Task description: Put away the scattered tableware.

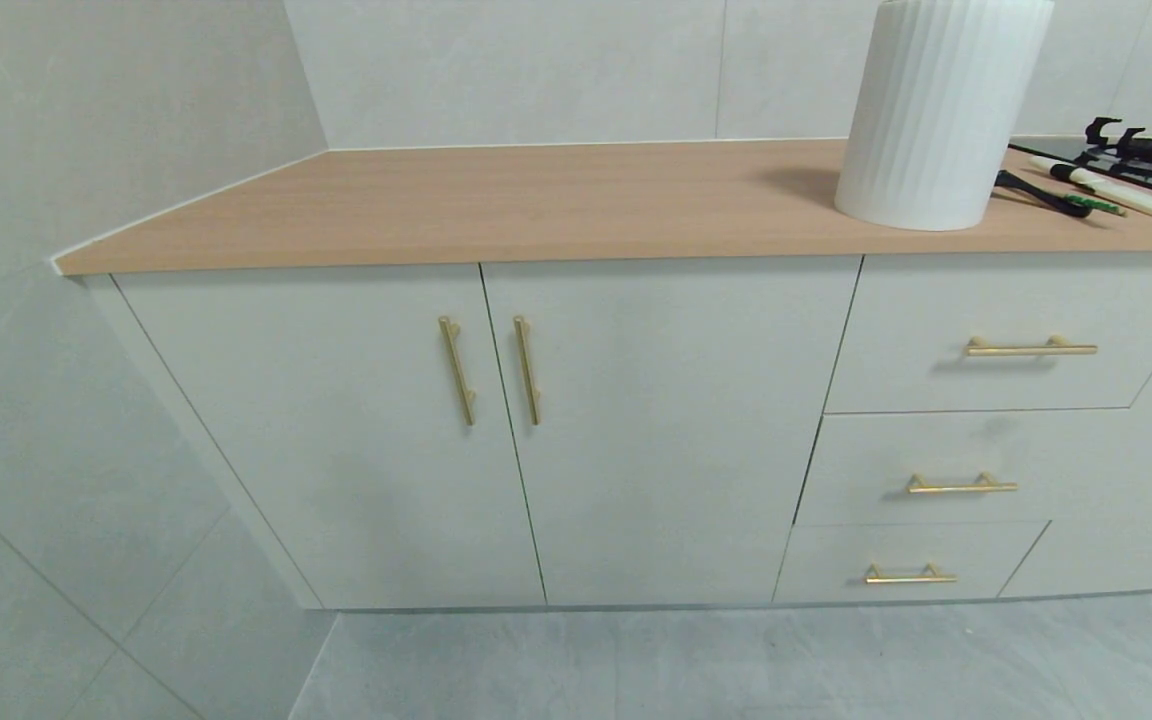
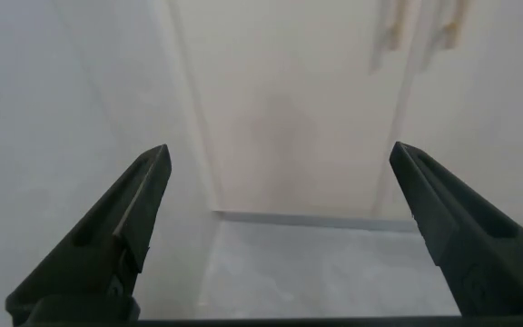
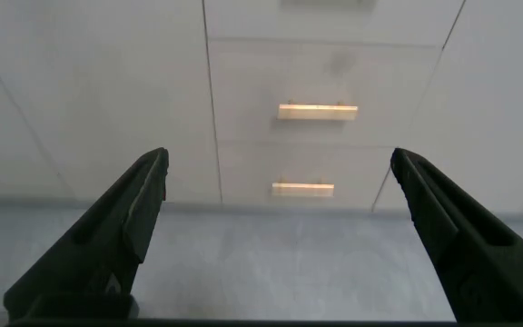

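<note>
Tableware point(image 1: 1086, 205) lies scattered at the far right end of the wooden surface point(image 1: 496, 200): a black-handled utensil point(image 1: 1036, 190) with a bit of green at one end, and just beyond it a long white utensil point(image 1: 1136, 197). The two lie close together at a slant, and what kind of utensil each one is cannot be told. The black handle points toward a tall white ribbed jar point(image 1: 941, 110), which stands upright just beside them on the same surface. Behind the utensils, at the right edge, sits a black stove point(image 1: 1151, 158). Below the surface are two pale cupboard doors, the left door point(image 1: 336, 430) and the right door point(image 1: 676, 420), both closed, each with an upright gold handle near the seam between them. To their right is a stack of three closed drawers, top drawer point(image 1: 1016, 300), middle drawer point(image 1: 936, 445) and bottom drawer point(image 1: 911, 545), each with a level gold handle. Grey floor tiles point(image 1: 736, 660) run along the foot of the cupboards. The left pincer point(image 2: 280, 154) is spread wide apart, holds nothing, and faces a cupboard door low near the floor. The right pincer point(image 3: 279, 156) is likewise spread apart and bare, facing the lower drawers, well below the utensils.
</note>
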